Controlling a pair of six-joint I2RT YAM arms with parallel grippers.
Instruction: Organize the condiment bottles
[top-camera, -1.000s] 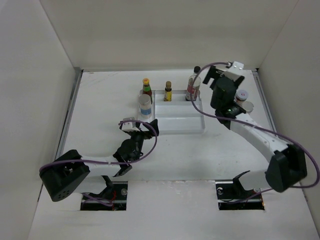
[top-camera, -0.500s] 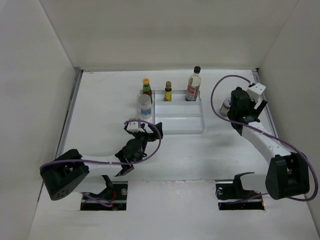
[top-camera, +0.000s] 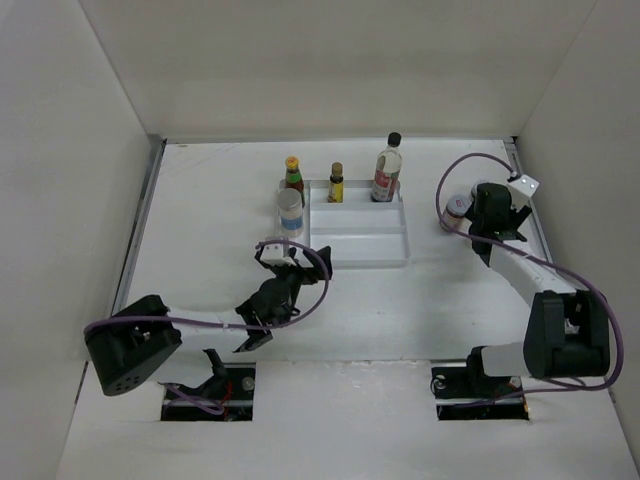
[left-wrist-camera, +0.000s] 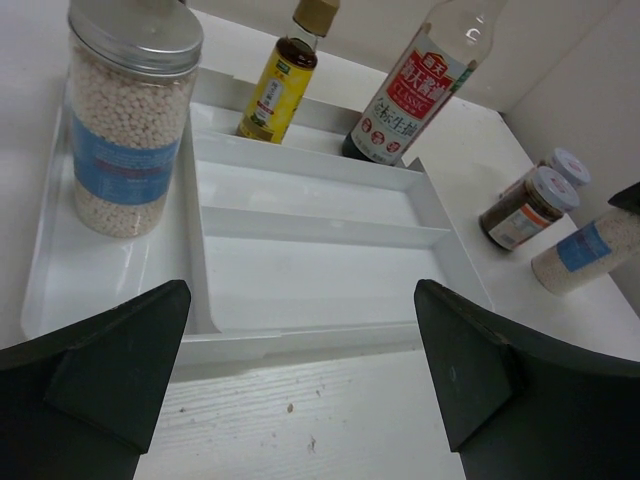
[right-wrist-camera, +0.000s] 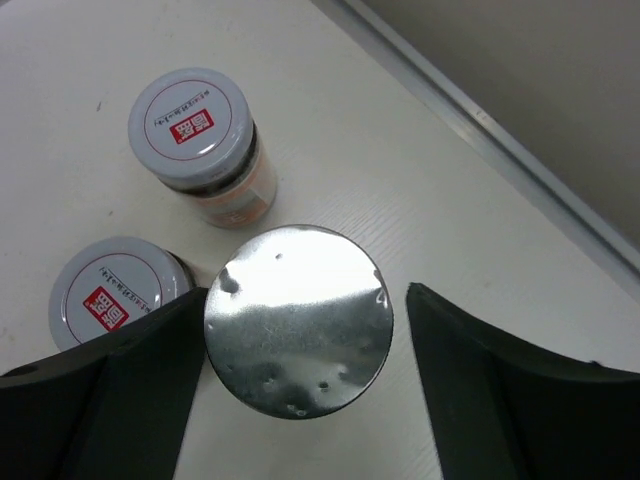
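Note:
In the top view the white divided tray (top-camera: 380, 250) holds a white shaker (top-camera: 290, 212) in its left compartment. The yellow-capped red sauce bottle (top-camera: 293, 175), the tiny brown bottle (top-camera: 336, 183) and the tall clear black-capped bottle (top-camera: 388, 168) stand along its far side. My right gripper (right-wrist-camera: 305, 290) straddles a second shaker's silver lid (right-wrist-camera: 298, 330). Its left finger is against the shaker, and a gap shows at its right finger. Two red-labelled jars (right-wrist-camera: 190, 125) (right-wrist-camera: 110, 295) stand just beside it. My left gripper (left-wrist-camera: 300, 290) is open and empty before the tray's near wall (left-wrist-camera: 300, 335).
The table's raised right edge (right-wrist-camera: 500, 160) runs close behind the right gripper (top-camera: 483, 215). White walls enclose the table on three sides. The left gripper (top-camera: 292, 262) sits just off the tray's near left corner.
The right arm swung from the tray's far right corner out to the jars and came down over the shaker, its jaws narrowing. The left arm shifted slightly to the right.

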